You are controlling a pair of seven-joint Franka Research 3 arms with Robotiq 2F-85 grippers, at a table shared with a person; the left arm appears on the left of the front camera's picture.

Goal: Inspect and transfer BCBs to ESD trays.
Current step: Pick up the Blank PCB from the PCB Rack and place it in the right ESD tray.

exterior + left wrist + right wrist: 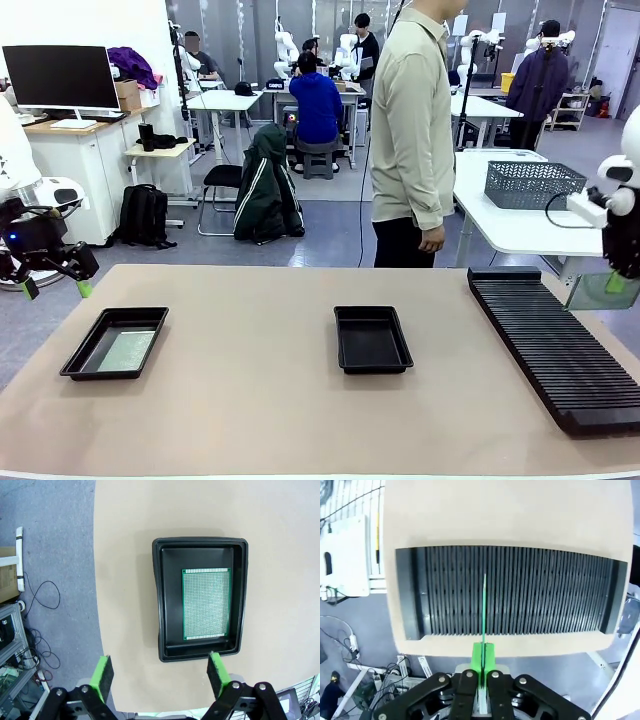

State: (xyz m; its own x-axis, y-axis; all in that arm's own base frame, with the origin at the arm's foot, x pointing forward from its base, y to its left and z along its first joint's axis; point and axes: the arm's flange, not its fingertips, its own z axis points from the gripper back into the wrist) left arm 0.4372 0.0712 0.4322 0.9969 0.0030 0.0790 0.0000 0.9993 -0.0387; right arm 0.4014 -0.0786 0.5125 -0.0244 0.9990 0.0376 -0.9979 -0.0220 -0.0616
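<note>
Beige counter [250,410] runs between me and a person [410,130] standing at its far side, with a busy workshop behind them; my left fingers [102,677] hang spread wide and grasp nothing, raised at the counter's left edge; below them sits the left ESD tray [200,542], and a BCB [206,603] lies flat inside it, nearer one long wall than the other, patterned face up so it can be read; I judge that tray filled. Toward the middle, the second ESD tray [372,368] holds no board, so I take it as the place meant for the next one. Farther right the long slotted rack [515,590] lies along the counter's right side; its narrow slots look made to carry boards on edge. Raised near it, my right fingers [477,656] are clenched on a second BCB [484,605], pinched by one end and held upright, its thin edge toward my wrist camera; I suppose this pose suits looking it over before it is laid flat in the bare tray.
</note>
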